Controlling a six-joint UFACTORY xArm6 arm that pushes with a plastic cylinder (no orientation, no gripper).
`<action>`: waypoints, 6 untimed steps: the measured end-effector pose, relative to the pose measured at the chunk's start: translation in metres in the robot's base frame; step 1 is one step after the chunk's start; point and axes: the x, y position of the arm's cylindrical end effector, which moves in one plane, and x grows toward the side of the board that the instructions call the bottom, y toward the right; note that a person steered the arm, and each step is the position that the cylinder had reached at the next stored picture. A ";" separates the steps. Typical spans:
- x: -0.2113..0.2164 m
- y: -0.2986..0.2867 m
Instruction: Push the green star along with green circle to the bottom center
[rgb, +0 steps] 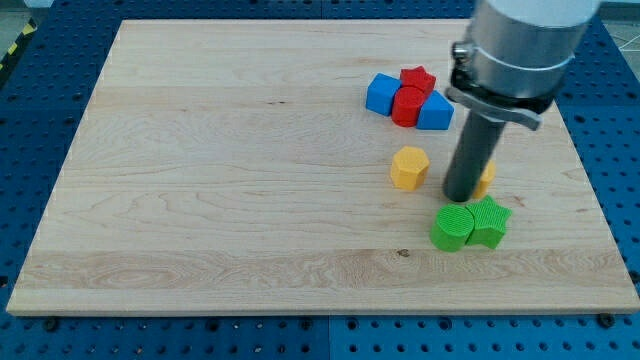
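Note:
The green circle (452, 228) and the green star (489, 221) sit touching side by side at the view's lower right, the circle on the left. My tip (459, 195) rests on the board just above the green circle, at the pair's top left edge. The rod rises from it to the grey arm body at the view's top right.
A yellow hexagon block (409, 167) lies left of my tip. Another yellow block (485, 178) is partly hidden behind the rod. A blue block (381, 94), a red star (417, 79), a red cylinder (407, 105) and a blue block (435, 111) cluster at the upper right. The wooden board (200, 180) lies on a blue perforated table.

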 end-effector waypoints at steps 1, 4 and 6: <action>0.000 0.038; 0.034 0.035; 0.035 -0.036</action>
